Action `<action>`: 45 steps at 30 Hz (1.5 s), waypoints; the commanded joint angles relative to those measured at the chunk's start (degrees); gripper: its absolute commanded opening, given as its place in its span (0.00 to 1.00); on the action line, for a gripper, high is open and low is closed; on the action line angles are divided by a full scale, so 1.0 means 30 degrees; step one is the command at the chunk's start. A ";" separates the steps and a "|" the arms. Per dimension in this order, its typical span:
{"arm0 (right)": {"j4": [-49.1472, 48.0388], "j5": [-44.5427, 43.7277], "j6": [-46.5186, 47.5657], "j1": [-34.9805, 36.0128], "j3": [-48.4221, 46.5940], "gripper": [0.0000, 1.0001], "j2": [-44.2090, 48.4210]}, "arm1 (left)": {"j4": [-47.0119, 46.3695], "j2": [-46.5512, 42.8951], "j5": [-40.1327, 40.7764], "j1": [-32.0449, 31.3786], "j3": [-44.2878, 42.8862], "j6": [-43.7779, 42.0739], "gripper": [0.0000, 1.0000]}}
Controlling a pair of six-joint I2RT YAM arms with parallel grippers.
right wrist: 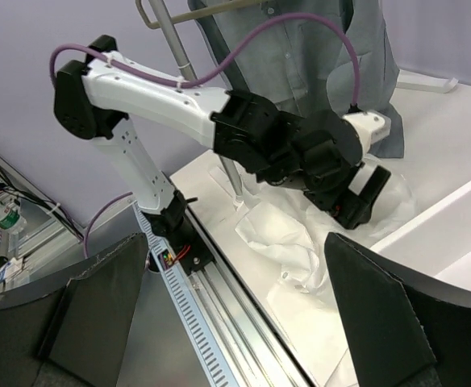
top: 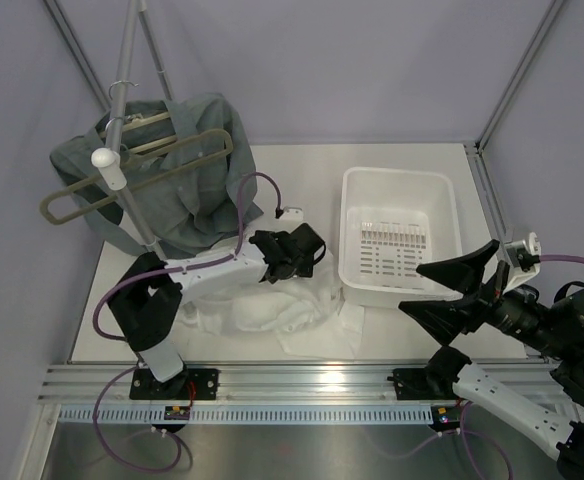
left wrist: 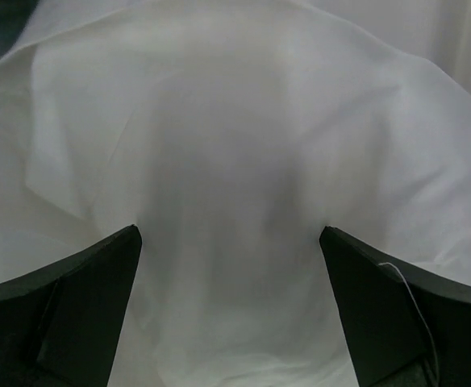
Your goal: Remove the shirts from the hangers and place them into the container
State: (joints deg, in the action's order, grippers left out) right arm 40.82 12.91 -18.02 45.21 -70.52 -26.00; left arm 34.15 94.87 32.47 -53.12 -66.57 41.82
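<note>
The left gripper (top: 297, 250) stands with its jaws spread wide and nothing between them. It is poised low over the white shirt (top: 272, 315), which lies crumpled on the table at lower centre of the top view, off any hanger but not yet in the container. That stance suits a downward pinch on a fold. At upper left the grey-green shirt (top: 187, 190) hangs from a hanger (top: 144, 121) hooked by the metal pole (top: 132, 60), draped over the looped rail (top: 132, 175), so it probably waits its turn. Right of centre sits the container (top: 357, 200), with only its slotted base showing inside, close beside the white shirt's right edge, which makes for a short carry. At far right the right gripper (top: 412, 288) is also wide open and holds nothing. It is raised beside the container's near corner and aimed left toward the other arm, seemingly parked out of the way. The left wrist view fills with smooth white cloth between its dark fingers (left wrist: 98, 282), though it does not settle whether they touch the fabric. The right wrist view alone shows the left arm from the side, bent over the shirt, and the buttoned front of the grey-green shirt at top centre.
</note>
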 commanded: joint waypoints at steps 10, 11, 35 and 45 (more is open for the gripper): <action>0.0691 -0.0523 0.0469 0.0047 -0.0838 1.00 0.1224 | -0.2475 0.3035 -0.4991 0.0451 0.1854 0.0706 0.99; 0.0720 -0.0552 0.0441 0.0047 -0.0839 1.00 0.1370 | -0.2623 0.3035 -0.5080 0.0568 0.2001 0.0707 0.99; 0.3270 -0.2397 0.0998 0.0018 -0.3329 1.00 0.2515 | -0.0248 0.0985 -1.0186 0.1741 -1.7383 -0.8078 0.00; 0.3565 -0.8347 -0.1432 0.0018 -0.0931 0.91 0.1489 | -0.6426 0.1393 -2.1366 0.0544 -2.0262 -0.5567 0.00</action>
State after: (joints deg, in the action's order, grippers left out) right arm 51.22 -6.66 -19.35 45.25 -77.01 -18.13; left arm 22.96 97.23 -16.73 -49.06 -126.74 21.76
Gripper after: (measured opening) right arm 0.939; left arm 0.072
